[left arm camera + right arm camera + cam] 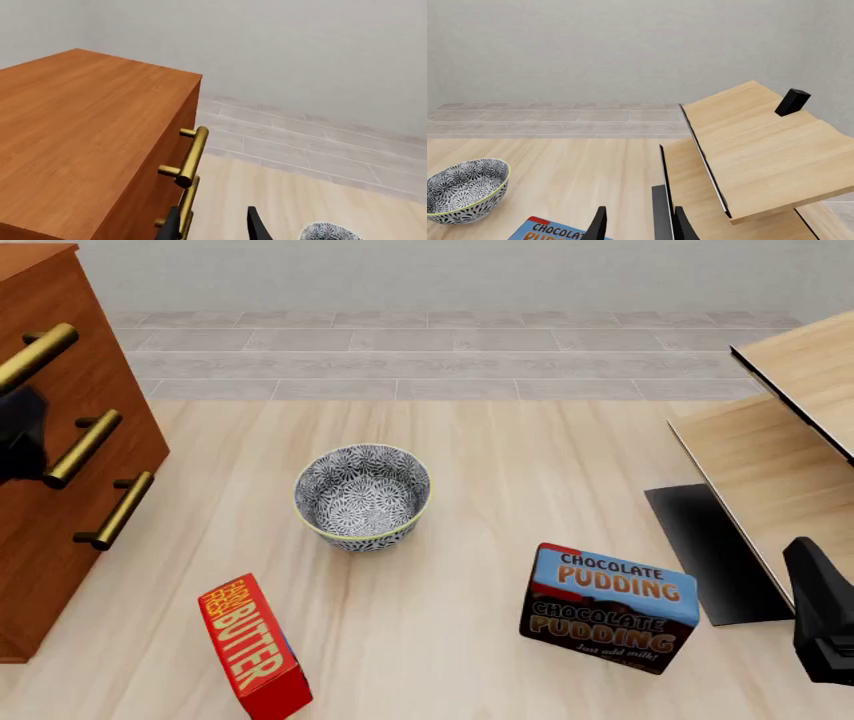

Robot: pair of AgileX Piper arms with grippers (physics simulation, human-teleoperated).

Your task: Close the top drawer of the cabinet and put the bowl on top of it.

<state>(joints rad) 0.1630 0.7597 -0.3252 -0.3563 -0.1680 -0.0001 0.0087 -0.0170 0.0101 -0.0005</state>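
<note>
front view: a pale wooden surface (pixel 534 470) seen from above and behind the arms, with the cabinet (pixel 54 440) at the left edge and pale light-wood furniture (pixel 787 450) at the right edge.
top drawer: the top drawer (pixel 54 310) looks flush with the two fronts below it, so i judge it shut or nearly so; its brass handle (pixel 34 355) runs along the drawer front.
handle axis: in the left wrist view the top handle (pixel 192 156) is a long bar lying level along the cabinet face, with a lower handle showing just beneath it.
bowl: the bowl (pixel 363 496) stands upright, mouth up, mid-surface, well apart from the cabinet and to its right; being round, it has no long axis.
left fingers: the left gripper (pixel 213 225) has its fingers parted with nothing between them, close beside the handles; the bowl rim shows just past them in that view.
right fingers: the right gripper (pixel 637 225) has its fingers parted and empty, low by the light-wood furniture, with the bowl well off to its left.
nearer arm: by my judgement the left arm, since both bowl and cabinet top lie on its side.
other things: a red butter box (pixel 254 648) and a chocolate pudding box (pixel 607 607) stand nearer the camera than the bowl, clear of it.
</note>
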